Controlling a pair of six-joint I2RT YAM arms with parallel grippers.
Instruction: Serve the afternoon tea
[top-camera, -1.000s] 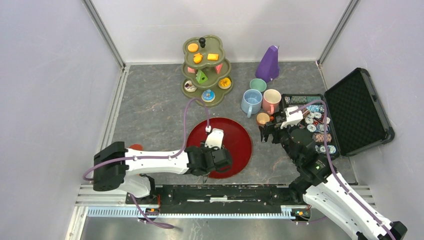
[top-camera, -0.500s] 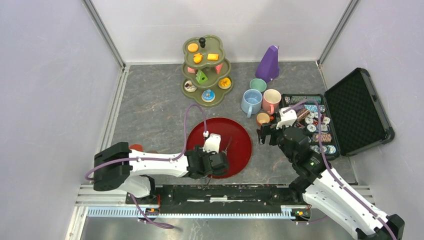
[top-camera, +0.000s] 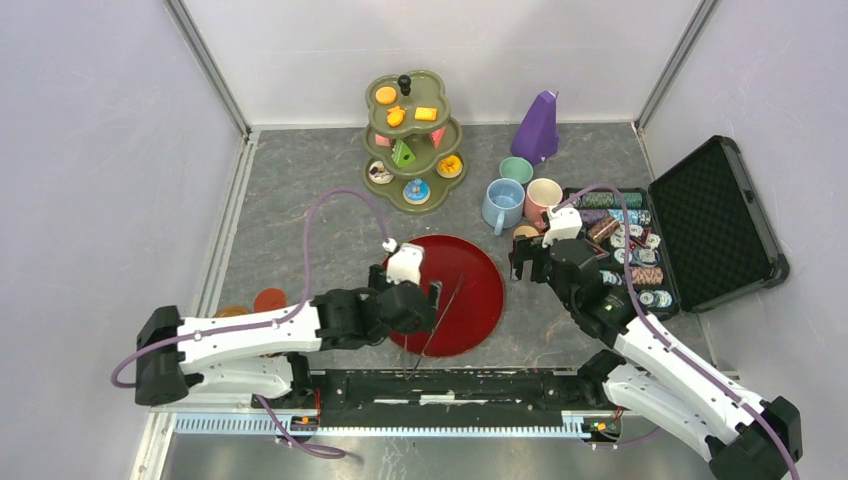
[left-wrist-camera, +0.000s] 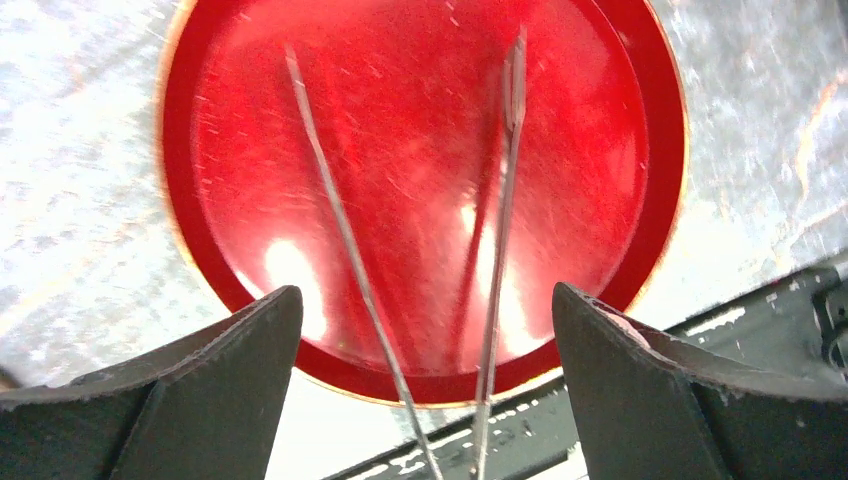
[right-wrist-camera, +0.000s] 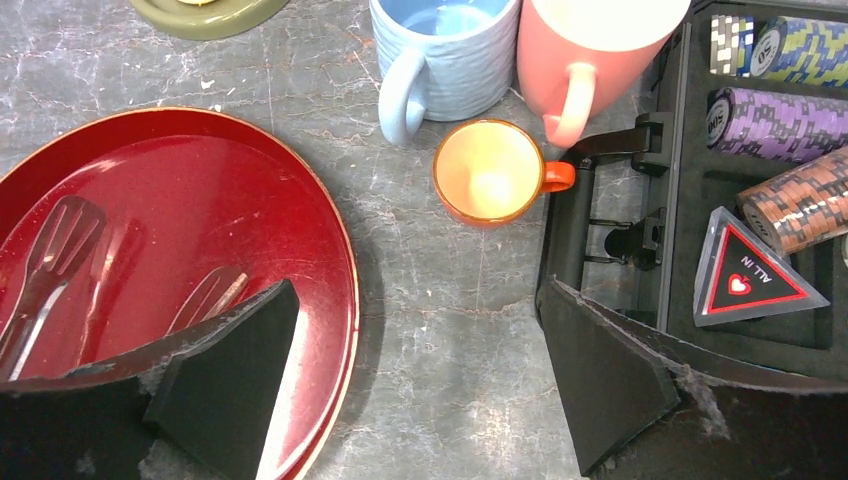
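My view of the grey table and what stands on it

I see the table (top-camera: 300, 210) as a grey, veined surface. A round red plate (top-camera: 478, 265) sits near its middle. Behind the plate, toward the back wall, is a green three-tier stand (top-camera: 395, 200). Right of the stand is a purple metronome (top-camera: 537, 128). In front of the metronome, a green mug (top-camera: 516, 170), a blue mug (top-camera: 503, 205) and a pink mug (top-camera: 543, 195) crowd together. A small orange cup (right-wrist-camera: 490, 170) stands just in front of the blue and pink mugs, right beside the open black case (top-camera: 715, 215) at the right edge. At the near left lie two small round orange-brown things (top-camera: 270, 298) that I cannot identify.
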